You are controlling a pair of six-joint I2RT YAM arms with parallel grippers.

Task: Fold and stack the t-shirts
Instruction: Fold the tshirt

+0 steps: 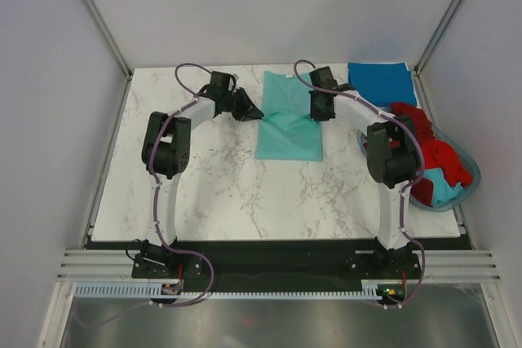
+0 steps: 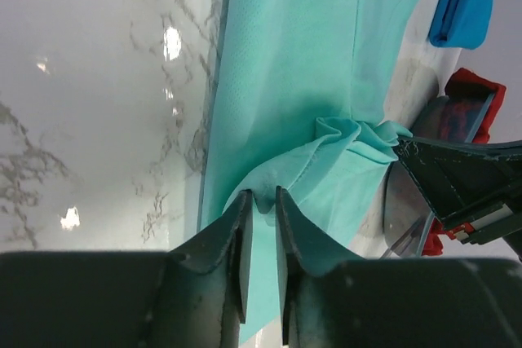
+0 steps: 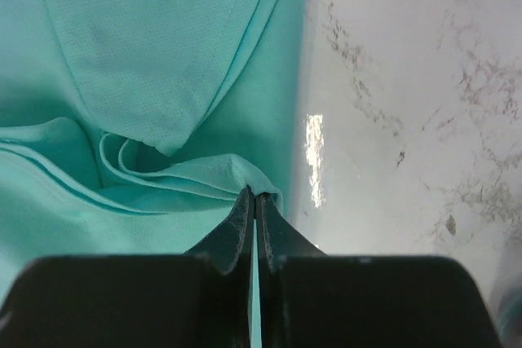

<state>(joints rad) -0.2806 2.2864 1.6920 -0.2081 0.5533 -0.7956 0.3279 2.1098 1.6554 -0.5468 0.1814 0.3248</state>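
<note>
A light teal-green t-shirt (image 1: 289, 124) lies partly folded at the middle back of the table. My left gripper (image 1: 254, 112) is shut on a pinch of its left edge (image 2: 263, 200). My right gripper (image 1: 320, 113) is shut on its right edge (image 3: 254, 191). A folded blue t-shirt (image 1: 381, 83) lies at the back right corner and shows in the left wrist view (image 2: 465, 2). Red t-shirts (image 1: 428, 146) and a teal one are piled in the basket.
A translucent blue-grey basket (image 1: 467, 185) hangs over the table's right edge beside the right arm. White walls close in the back and both sides. Marble tabletop (image 1: 204, 185) lies in front of the shirt.
</note>
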